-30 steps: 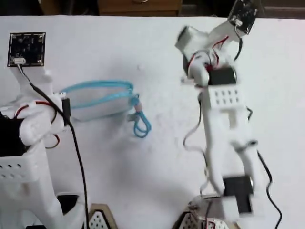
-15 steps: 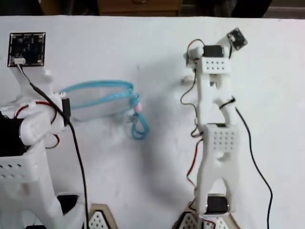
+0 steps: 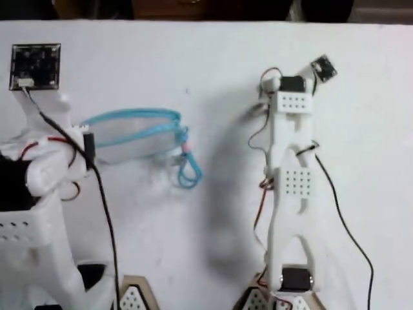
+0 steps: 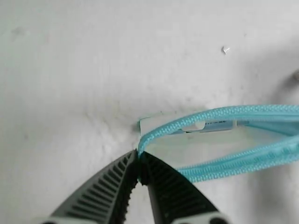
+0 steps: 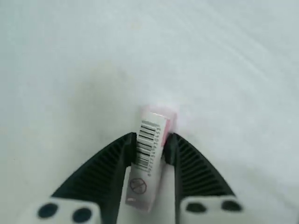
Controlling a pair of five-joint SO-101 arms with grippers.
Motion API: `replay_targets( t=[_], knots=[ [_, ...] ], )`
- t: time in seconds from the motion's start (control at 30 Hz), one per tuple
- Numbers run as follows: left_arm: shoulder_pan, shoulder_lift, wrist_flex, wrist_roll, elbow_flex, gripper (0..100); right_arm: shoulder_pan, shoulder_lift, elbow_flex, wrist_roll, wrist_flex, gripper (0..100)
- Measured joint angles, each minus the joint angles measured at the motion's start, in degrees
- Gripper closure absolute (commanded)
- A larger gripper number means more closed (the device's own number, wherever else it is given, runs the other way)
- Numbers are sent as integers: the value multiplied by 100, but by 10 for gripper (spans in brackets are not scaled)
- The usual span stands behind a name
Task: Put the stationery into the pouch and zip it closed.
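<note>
Since the earlier frames the right arm (image 3: 290,174) has swung from a bent, angled pose to a straight line up the white table (image 3: 193,58). The left arm (image 3: 39,194) and the pouch are unmoved.

One pouch (image 3: 129,137), clear with a blue zip and its mouth open, lies left of centre. The left gripper (image 4: 138,159) is pinched on its zip end.

One stationery stick (image 5: 147,154), white and pink with a barcode, is clamped in the right gripper (image 5: 150,138), well right of the pouch.

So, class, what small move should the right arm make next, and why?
Probably carry the pink-and-white item, clamped in the right gripper, toward the pouch: the left gripper pinches its end and the zip gapes open.
</note>
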Motion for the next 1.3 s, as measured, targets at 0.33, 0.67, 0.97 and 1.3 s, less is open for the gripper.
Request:
replay_targets(
  t=[0.33, 0.67, 0.97, 1.3],
  knots=[
    [0, 0, 0, 0, 0, 978, -44, -730, 141, 1046, 1310, 982],
    [0, 0, 0, 0, 0, 978, -114, -3147, 1530, 2919, 2040, 982],
    [0, 0, 0, 0, 0, 978, -149, -6673, 5960, 3859, 2040, 982],
    [0, 0, 0, 0, 0, 978, -264, -9653, 9345, 5090, 1749, 981]
  ],
)
